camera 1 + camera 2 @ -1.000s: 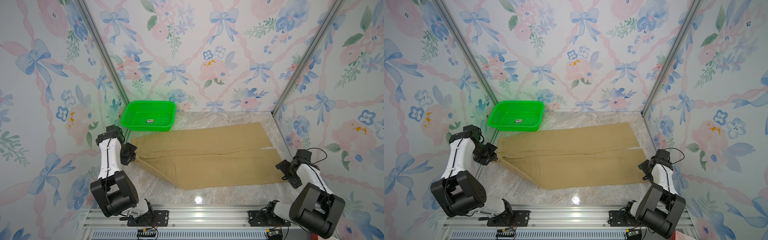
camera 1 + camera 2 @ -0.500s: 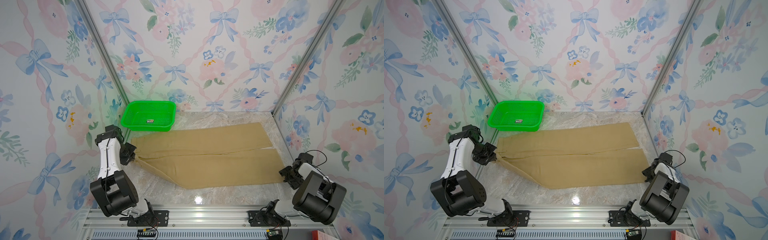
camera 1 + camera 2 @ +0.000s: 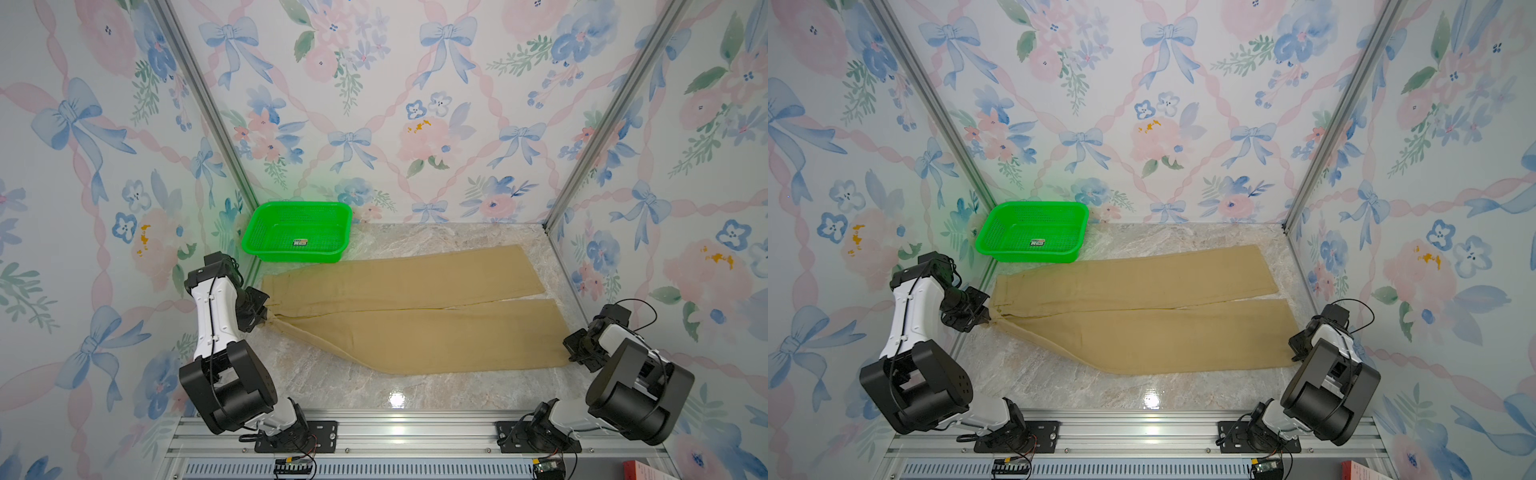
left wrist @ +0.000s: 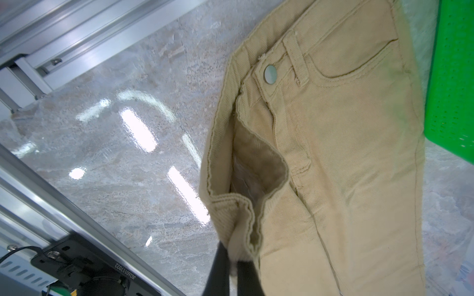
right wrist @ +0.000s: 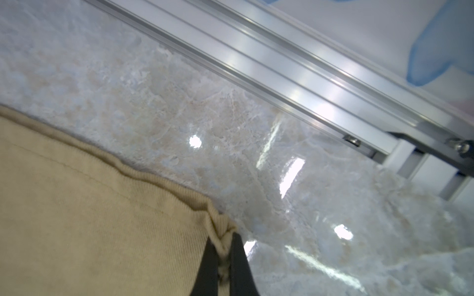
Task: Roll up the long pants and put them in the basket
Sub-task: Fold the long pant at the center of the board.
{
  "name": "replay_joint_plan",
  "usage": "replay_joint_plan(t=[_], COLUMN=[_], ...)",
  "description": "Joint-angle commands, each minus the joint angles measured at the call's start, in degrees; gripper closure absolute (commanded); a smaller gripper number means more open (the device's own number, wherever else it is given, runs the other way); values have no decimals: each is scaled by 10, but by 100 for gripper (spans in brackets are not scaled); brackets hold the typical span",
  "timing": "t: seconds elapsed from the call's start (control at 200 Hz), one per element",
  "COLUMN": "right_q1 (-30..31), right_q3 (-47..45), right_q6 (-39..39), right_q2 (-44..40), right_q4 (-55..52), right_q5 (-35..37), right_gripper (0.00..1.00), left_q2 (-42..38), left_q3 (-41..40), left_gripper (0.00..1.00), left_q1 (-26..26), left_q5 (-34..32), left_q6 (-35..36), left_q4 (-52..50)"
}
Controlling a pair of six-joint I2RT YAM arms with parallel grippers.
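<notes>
The long pants (image 3: 415,316) are seen spread flat across the middle of the counter (image 3: 374,395), waistband at the left of the frame, hems at the right. The waistband is kept pinched by the left pincer (image 4: 232,256). And now the right pincer (image 5: 223,246), wide a second ago, has been snapped shut on the near leg's hem corner, lower right. With both ends gripped, the garment can probably be straightened or folded before rolling is begun.
</notes>
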Motion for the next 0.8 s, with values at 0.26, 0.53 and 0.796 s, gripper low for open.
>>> replay_joint_plan(t=[0.26, 0.53, 0.796], right_q1=[-4, 65, 169], right_q3=[51, 199, 339], right_q6=[140, 224, 245], right_q2=[-168, -87, 68], right_q4=[-44, 18, 42], right_q5=[-168, -168, -117], right_gripper=[100, 100, 100], left_q2=[-150, -78, 122], left_q3=[-47, 5, 162], left_gripper=[100, 100, 100], left_q1=[73, 98, 74], left_q5=[158, 204, 175], left_q6=[-23, -150, -189], left_q4=[18, 167, 208])
